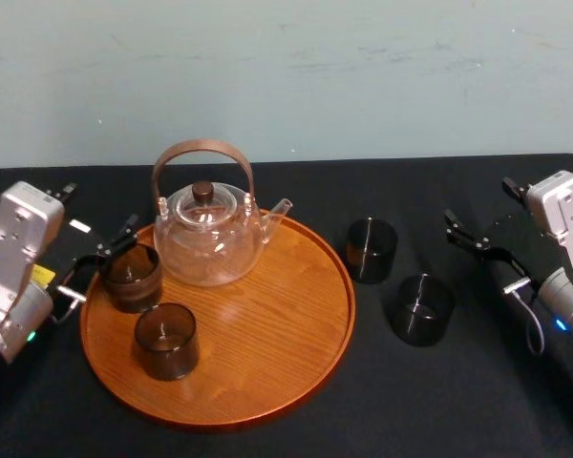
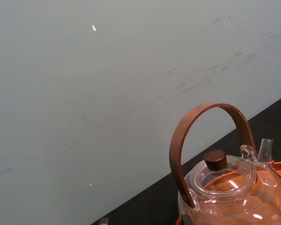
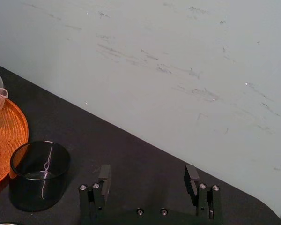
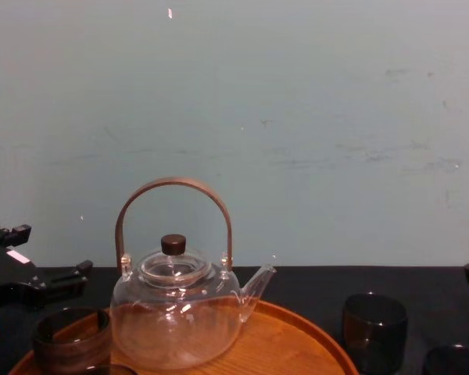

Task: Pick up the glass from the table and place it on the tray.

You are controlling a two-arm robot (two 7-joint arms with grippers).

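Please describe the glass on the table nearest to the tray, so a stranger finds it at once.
Find the round wooden tray carrying the glass teapot. On the black table to its right stand two dark glasses. The wanted glass is the one close to the rim, by the teapot's spout; the other glass stands farther right and nearer the robot.

On the table (image 1: pixel 439 401): the tray (image 1: pixel 267 324) is set left of centre.
On the tray: the teapot (image 1: pixel 208 234) is placed at the back, the first glass (image 1: pixel 132 277) at its front left, and the second glass (image 1: pixel 165 341) before that.
Right of the tray: the third glass (image 1: pixel 371 250) is set just beside the rim, and the fourth glass (image 1: pixel 423 308) to its right and nearer the front.
At the sides: the left gripper (image 1: pixel 97 260) is held at the tray's left rim, just beside the first glass, and the right gripper (image 1: pixel 490 258) right of the fourth glass.
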